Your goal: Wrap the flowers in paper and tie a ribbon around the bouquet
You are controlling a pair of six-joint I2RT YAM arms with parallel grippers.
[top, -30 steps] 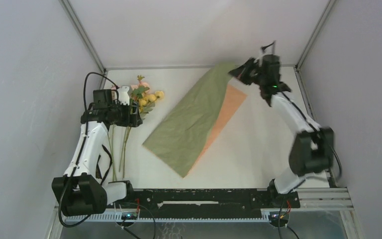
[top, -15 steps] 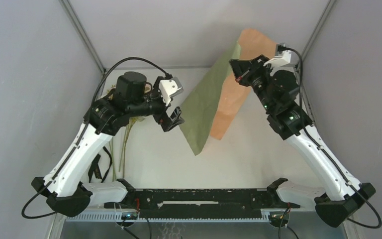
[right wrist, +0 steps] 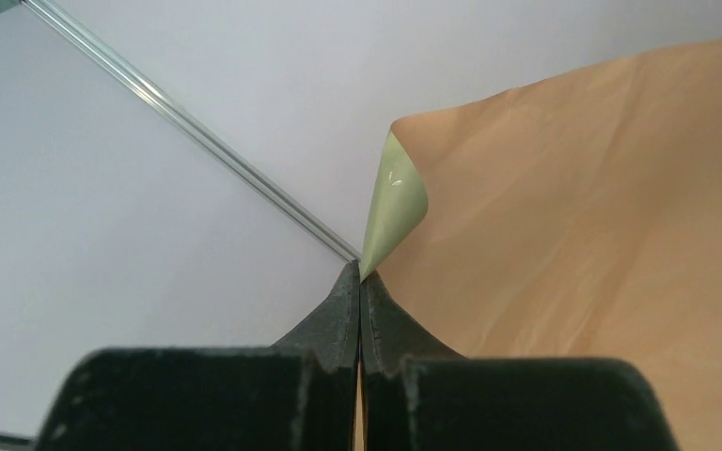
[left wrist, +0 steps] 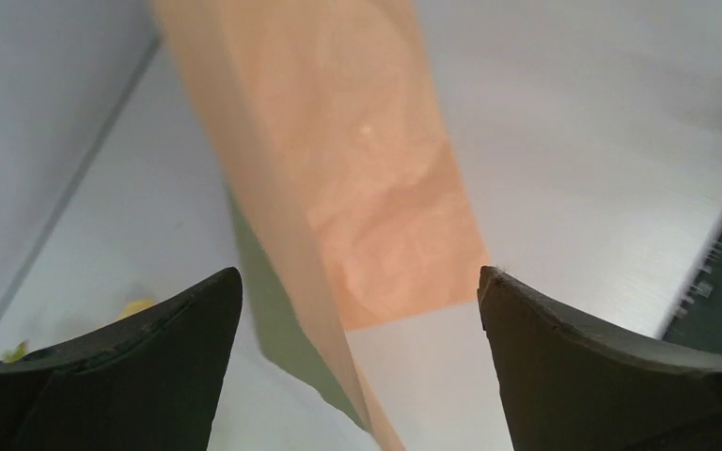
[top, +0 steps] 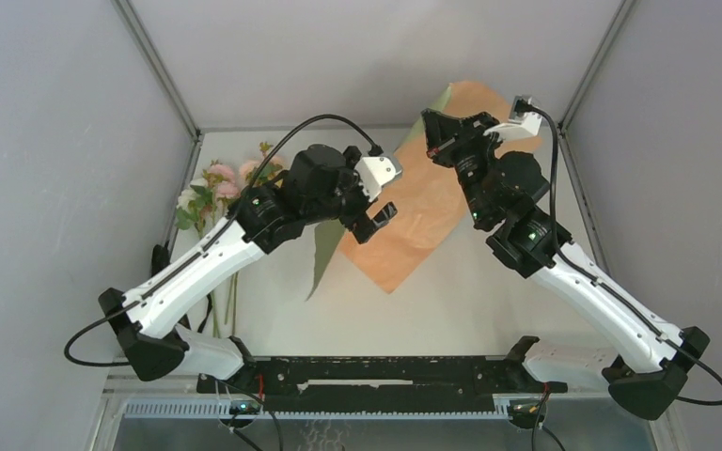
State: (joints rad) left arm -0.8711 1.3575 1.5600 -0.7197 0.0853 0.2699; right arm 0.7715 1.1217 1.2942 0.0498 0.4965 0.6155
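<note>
Paper (top: 414,225) hangs lifted in the upper middle of the top view. Its peach-orange side faces the camera, and a narrow strip of its olive-green side shows along the left edge, running down to a point near the middle of the frame. I cannot tell whether this low point touches the worktop (top: 470,301).

The right gripper (top: 430,143) is at the upper right of the top view, and its fingers are pressed together on the top corner of the sheet. In the right wrist view the two dark fingers (right wrist: 343,301) meet at the centre of the frame with the edge of the sheet between them. Just above the tips a small corner curls over and shows the olive-green side, while the peach-orange side fills the right half of that frame.

The left gripper (top: 374,224) is in the middle of the top view, just beside the left part of the sheet, with its jaws spread wide and nothing between them. In the left wrist view the sheet hangs beyond the two dark fingers (left wrist: 150,366) — it comes down from the top of the frame to the lower centre, and neither finger touches it.

The flowers (top: 211,183) lie on the worktop at the left of the top view, apart from the sheet. Their pink and cream blooms are toward the upper left and the green stems run down the frame, partly hidden behind the left arm.
</note>
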